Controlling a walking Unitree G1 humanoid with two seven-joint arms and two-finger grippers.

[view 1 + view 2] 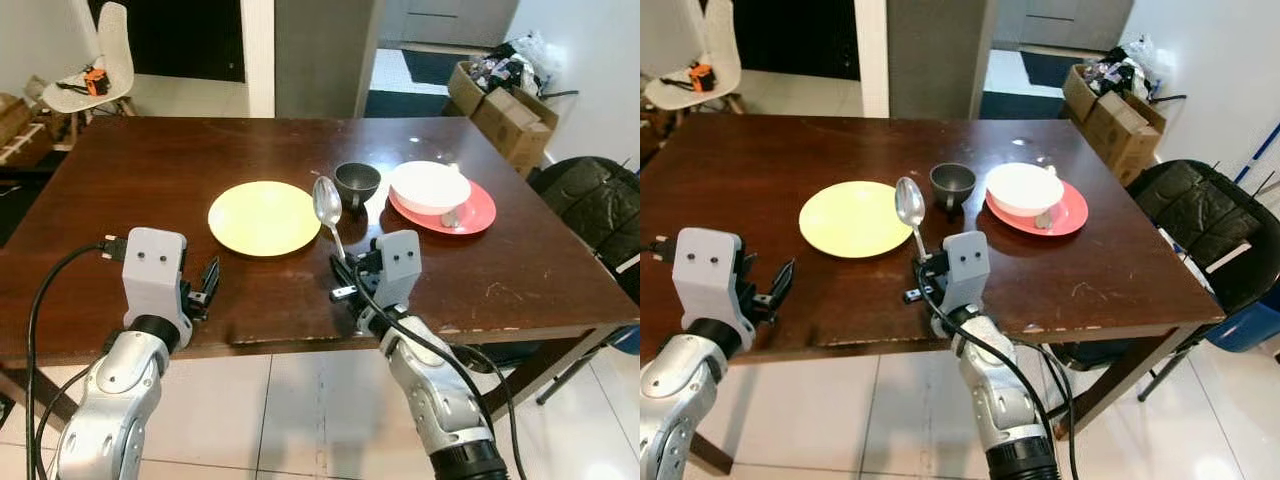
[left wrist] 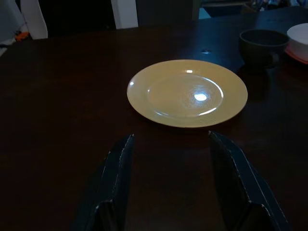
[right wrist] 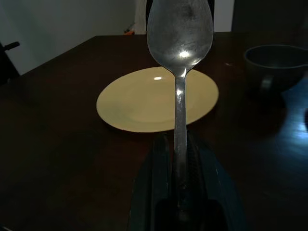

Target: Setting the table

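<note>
A yellow plate (image 1: 264,217) lies near the middle of the dark wooden table (image 1: 150,170). My right gripper (image 1: 343,270) is shut on the handle of a metal spoon (image 1: 328,203), close to the table's front edge. The spoon's bowl (image 3: 180,29) points away from me, raised beside the plate's right rim. A dark cup (image 1: 356,186) stands to the right of the plate. Further right, a white bowl (image 1: 429,185) rests on a red plate (image 1: 478,212). My left gripper (image 1: 207,283) is open over the front edge, left of the yellow plate (image 2: 186,92), with nothing between its fingers.
A black office chair (image 1: 590,205) stands at the table's right side. Cardboard boxes (image 1: 500,108) sit on the floor at the back right. A white chair (image 1: 95,62) stands at the back left. Tiled floor lies below the table's front edge.
</note>
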